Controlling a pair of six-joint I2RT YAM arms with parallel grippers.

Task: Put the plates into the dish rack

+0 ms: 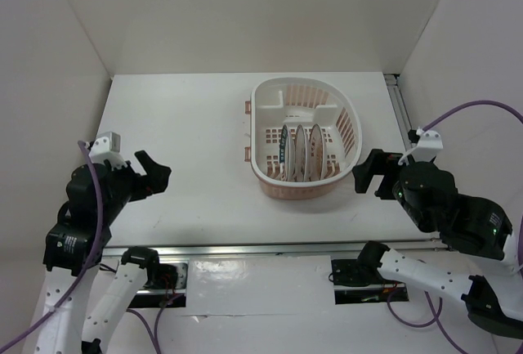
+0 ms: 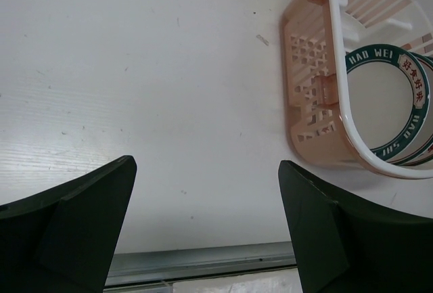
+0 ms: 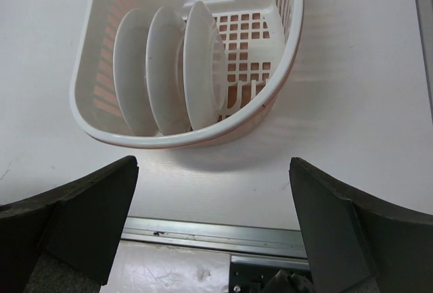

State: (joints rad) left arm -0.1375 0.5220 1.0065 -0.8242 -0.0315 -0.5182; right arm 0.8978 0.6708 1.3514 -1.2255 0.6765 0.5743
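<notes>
Three plates (image 1: 299,154) are standing on edge, side by side, inside one dish rack (image 1: 268,96), at its near end, faces turned sideways. All three are looking small, round, mostly white and smooth. The left wrist view is showing the face of the leftmost one, a teal-rimmed plate (image 2: 379,114) with white lettering round the rim and a plain white centre. The other two are mostly hiding behind it there, only thin edges peeking out. The right wrist view is showing three plain white backs, the nearest back (image 3: 203,63) carrying a raised foot ring.

One rack only: oval, plastic, pale pink on the outside, white on the rim and inside, with slatted sides and a slotted grid bottom. It is sitting toward the far right of one bench (image 1: 180,125), which is looking flat, white and matte with faint scuffs. One metal rail (image 2: 203,259) is running along the bench's near edge.

Two pincers, both black and blunt-fingered. The left pincer (image 1: 154,172) is hovering over the bench's left side, well apart from the rack, fingers spread wide, gripping nothing. The right pincer (image 1: 369,172) is hanging just beside the rack's near right wall, fingers spread wide too, also gripping nothing.
</notes>
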